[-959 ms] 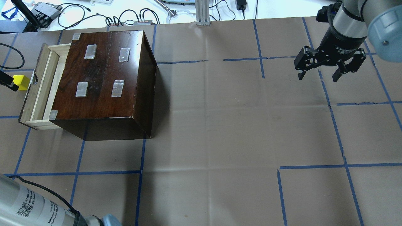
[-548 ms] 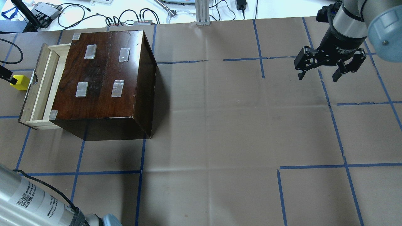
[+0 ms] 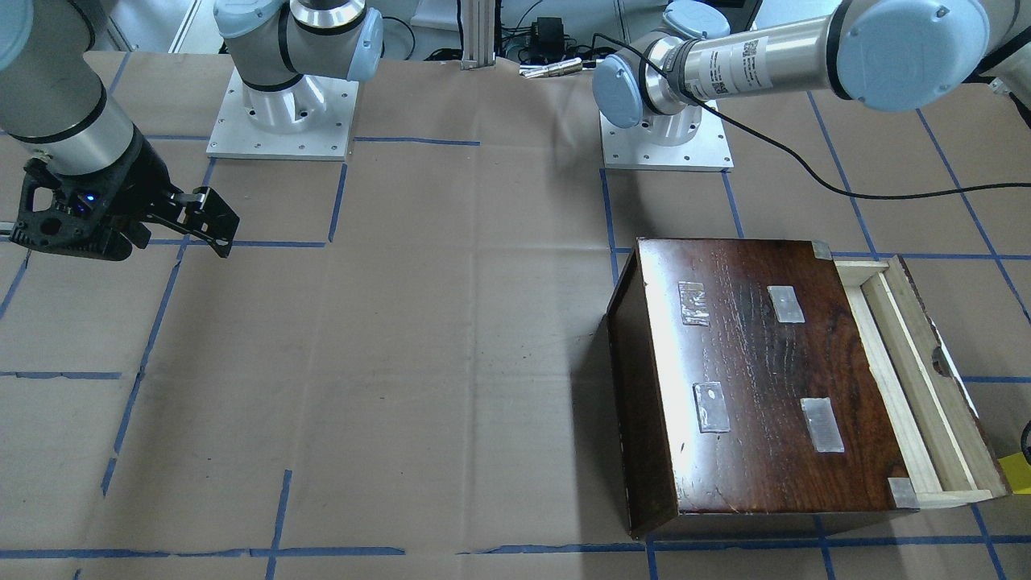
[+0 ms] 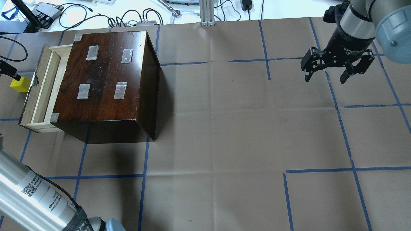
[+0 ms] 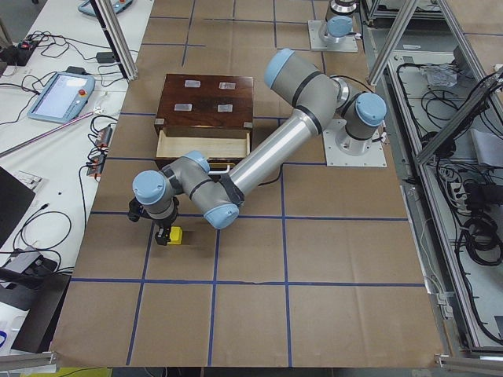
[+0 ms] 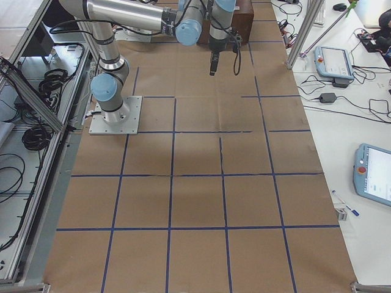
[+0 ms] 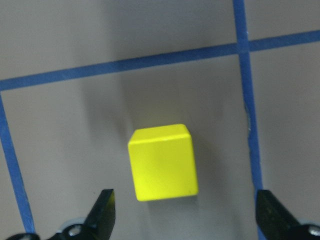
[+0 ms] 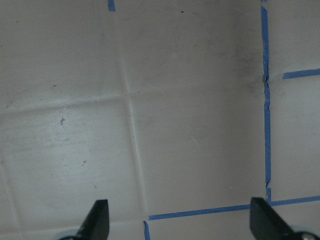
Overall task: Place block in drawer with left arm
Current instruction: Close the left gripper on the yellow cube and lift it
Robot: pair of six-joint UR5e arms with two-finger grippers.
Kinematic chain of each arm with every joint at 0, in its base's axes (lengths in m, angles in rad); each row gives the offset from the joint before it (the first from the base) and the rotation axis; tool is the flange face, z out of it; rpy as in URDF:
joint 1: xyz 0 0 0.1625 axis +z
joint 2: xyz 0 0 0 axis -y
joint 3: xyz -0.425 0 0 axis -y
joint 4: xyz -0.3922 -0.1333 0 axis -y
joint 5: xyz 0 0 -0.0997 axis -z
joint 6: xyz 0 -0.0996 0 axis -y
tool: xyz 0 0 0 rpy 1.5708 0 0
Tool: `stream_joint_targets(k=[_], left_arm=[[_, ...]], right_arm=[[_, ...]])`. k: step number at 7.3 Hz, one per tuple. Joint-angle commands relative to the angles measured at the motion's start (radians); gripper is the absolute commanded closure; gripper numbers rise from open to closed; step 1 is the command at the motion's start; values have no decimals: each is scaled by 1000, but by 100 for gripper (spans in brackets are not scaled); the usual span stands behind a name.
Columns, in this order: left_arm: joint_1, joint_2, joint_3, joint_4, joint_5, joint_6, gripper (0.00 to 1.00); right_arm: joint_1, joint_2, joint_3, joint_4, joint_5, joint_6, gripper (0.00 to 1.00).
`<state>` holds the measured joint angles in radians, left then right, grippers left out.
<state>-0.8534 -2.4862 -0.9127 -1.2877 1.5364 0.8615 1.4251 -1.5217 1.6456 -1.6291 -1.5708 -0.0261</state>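
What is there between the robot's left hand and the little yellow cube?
Nothing, only bare brown paper. The left wrist view shows the left hand open over the block, its fingers clear on either side and not touching it.

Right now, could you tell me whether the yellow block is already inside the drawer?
No, the block sits on the table just outside the dark front of the drawer.

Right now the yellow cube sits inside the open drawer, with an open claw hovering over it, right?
No. The block lies on the paper outside the drawer, as the overhead view shows; the open left gripper does hover over it.
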Motion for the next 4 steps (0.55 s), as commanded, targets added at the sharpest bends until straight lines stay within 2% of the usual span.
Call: stream_joint_targets(k=[1,2,3,4], left_arm=[[-3,-78,46,10,-5,-25,2],[-4,-80,41,10,-4,-30,2],[-4,-82,41,10,-7,-32,8],[-4,-76,43,7,1,-32,68]], right_arm=[[0,0,-1,0,0,2,0],[0,0,0,0,0,0,0],[0,0,-1,0,0,0,0],[0,0,0,0,0,0,0]])
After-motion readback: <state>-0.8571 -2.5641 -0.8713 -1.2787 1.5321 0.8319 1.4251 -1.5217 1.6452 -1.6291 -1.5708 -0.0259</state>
